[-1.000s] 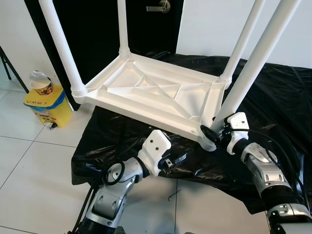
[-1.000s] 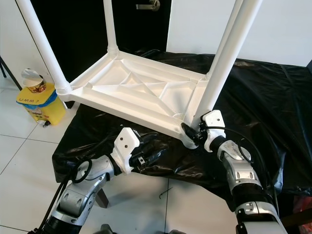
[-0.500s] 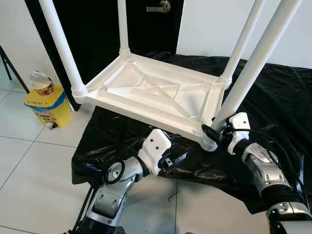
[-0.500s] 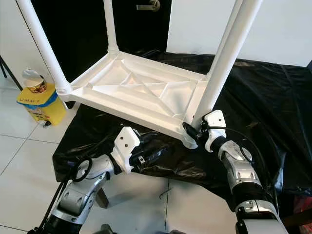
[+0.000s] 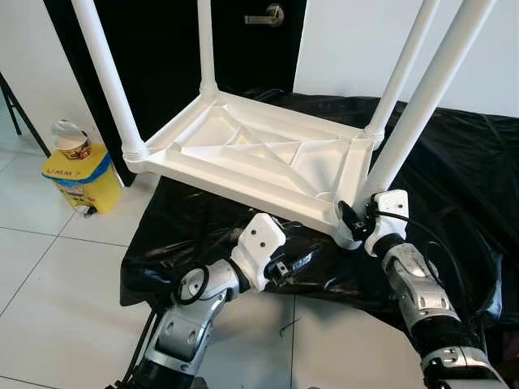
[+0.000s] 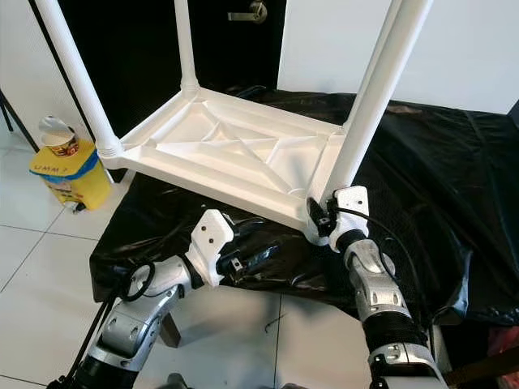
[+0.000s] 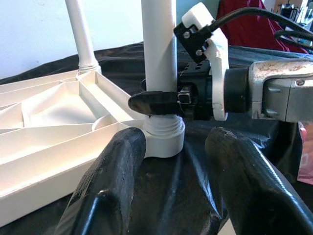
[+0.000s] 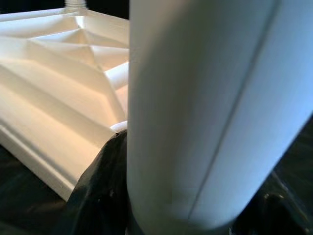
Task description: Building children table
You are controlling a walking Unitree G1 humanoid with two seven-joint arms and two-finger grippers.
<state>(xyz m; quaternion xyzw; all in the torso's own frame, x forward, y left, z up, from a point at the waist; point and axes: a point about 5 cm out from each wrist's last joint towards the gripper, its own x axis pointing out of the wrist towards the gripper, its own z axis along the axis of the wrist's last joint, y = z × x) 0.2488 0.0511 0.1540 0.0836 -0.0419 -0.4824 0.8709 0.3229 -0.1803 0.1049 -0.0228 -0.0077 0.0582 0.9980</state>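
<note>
My right gripper [image 7: 161,104] pinches the near-corner leg [image 5: 422,97] at its socket; left gripper [image 5: 302,261] waits spread. I'd twist squarely, keeping the leg upright.

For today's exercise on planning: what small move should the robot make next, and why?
Probably twist the near leg further into its socket: the right gripper is shut around its base, and the left gripper waits open below the upturned tabletop.

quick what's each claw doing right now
Left claw: open, empty, low over the black sheet beside the table's near corner.
Right claw: shut on the white table leg just above its socket.
</note>
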